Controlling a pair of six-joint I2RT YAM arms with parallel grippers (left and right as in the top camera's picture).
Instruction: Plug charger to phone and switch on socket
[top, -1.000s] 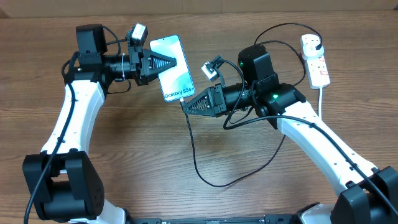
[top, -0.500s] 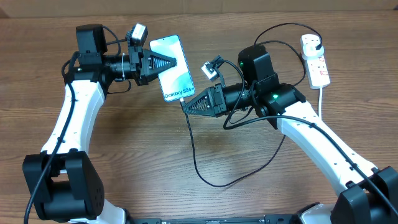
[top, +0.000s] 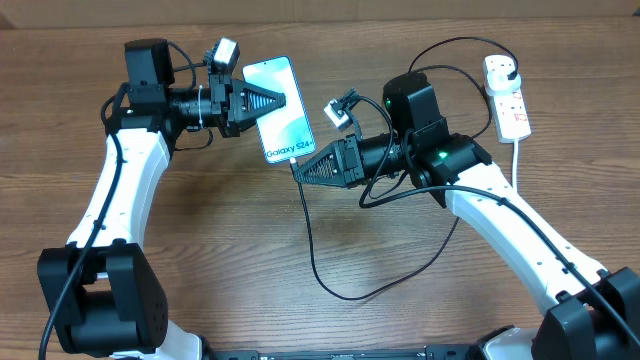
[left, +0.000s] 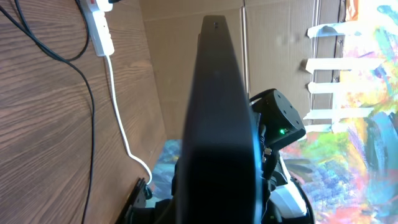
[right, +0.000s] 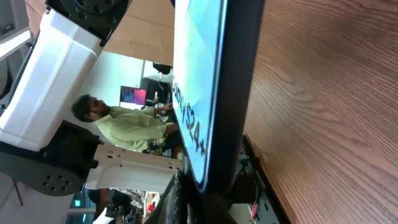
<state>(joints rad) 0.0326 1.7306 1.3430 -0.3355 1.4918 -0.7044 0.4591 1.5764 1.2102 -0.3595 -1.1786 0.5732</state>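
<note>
Left gripper (top: 272, 100): clenched on phone (top: 282, 120) side edge.
Right gripper (top: 300, 167): clenched on charger (top: 312, 240) tip, at phone's bottom edge.
Seating unconfirmed. I judge: push straight along phone, left bracing, no twist.
Socket (top: 507, 95): well right of phone.

The left arm (top: 118, 190) is reaching forward and bending right at the elbow. Its left gripper (top: 276, 100) is lying level and clamping the phone (top: 285, 130) by a long edge. The right arm (top: 510, 215) is stretching left, and the right gripper (top: 300, 167) is pinching the charger (top: 312, 240) tip at the phone's near end.
</note>
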